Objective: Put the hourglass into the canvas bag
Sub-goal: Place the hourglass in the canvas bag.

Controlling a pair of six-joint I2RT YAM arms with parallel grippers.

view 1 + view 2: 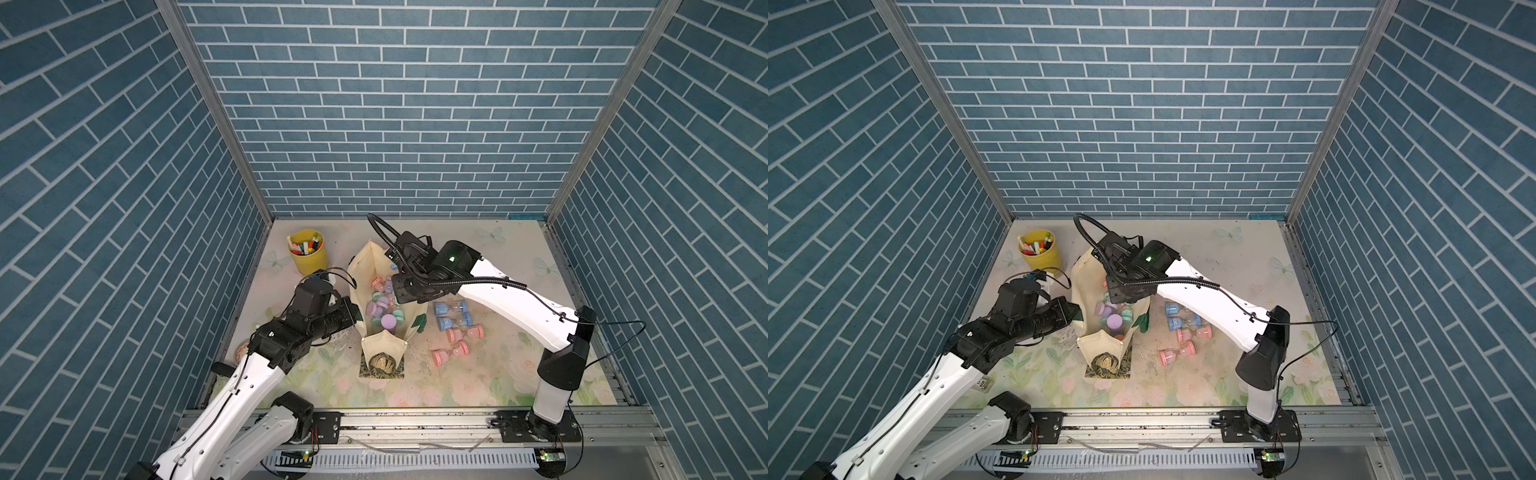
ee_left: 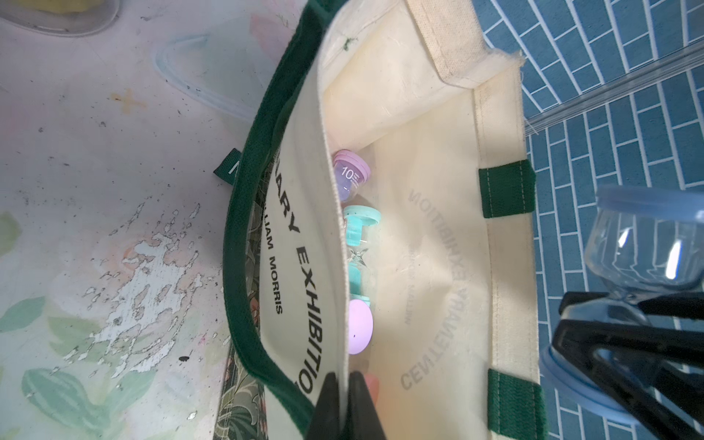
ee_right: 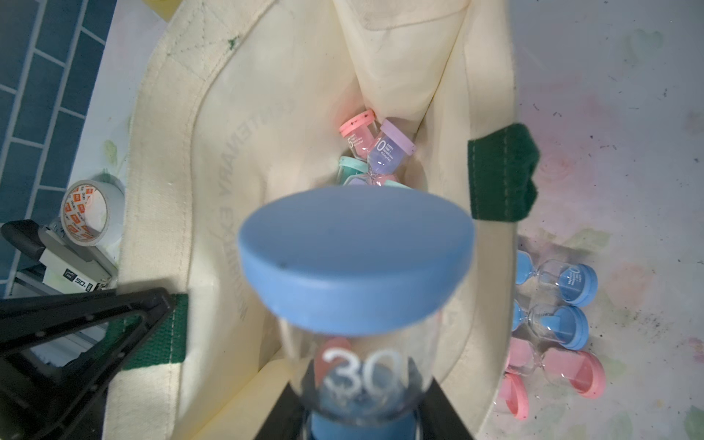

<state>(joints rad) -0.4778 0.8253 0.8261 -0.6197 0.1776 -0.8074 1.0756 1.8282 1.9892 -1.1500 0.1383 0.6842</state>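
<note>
The cream canvas bag (image 1: 368,257) stands open mid-table, its patterned end panel (image 1: 382,363) facing the front. My left gripper (image 2: 344,384) is shut on the rim of the bag's left wall, holding the mouth apart. My right gripper (image 3: 362,404) is shut on a blue hourglass (image 3: 356,263) marked 30, hanging over the bag's mouth, its cap facing my wrist camera. That hourglass (image 2: 647,244) also shows beyond the far wall in the left wrist view. Several purple, teal and pink hourglasses (image 1: 384,309) lie inside the bag.
Two blue hourglasses (image 1: 451,316) and two pink ones (image 1: 457,343) lie on the floral table right of the bag. A yellow pen cup (image 1: 307,253) stands at the back left. A tape roll (image 3: 91,213) sits left of the bag. Blue brick walls enclose three sides.
</note>
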